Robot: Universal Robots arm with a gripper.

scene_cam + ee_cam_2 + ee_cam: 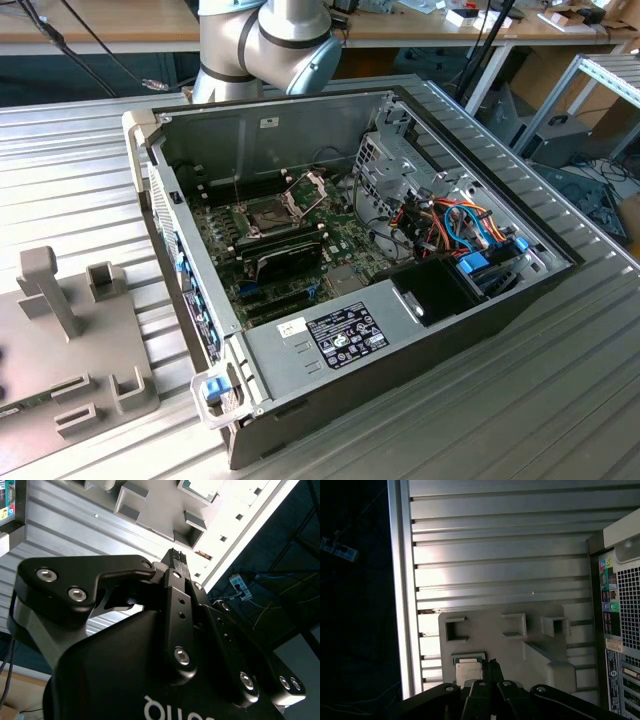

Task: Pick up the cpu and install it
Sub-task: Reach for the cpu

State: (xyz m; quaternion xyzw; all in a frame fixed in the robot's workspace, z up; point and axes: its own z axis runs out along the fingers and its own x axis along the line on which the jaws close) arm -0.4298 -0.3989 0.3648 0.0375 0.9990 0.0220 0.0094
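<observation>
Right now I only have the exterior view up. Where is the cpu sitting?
Observer: In the first wrist view the cpu lies flat in a recess of the grey fixture, outside the computer case.
Operator: Is the gripper on it yet?
Observer: No. The gripper hangs over the fixture, apart from the cpu, and holds nothing.
Operator: Open or shut?
Observer: In the second wrist view its fingertips look closed together.
</observation>
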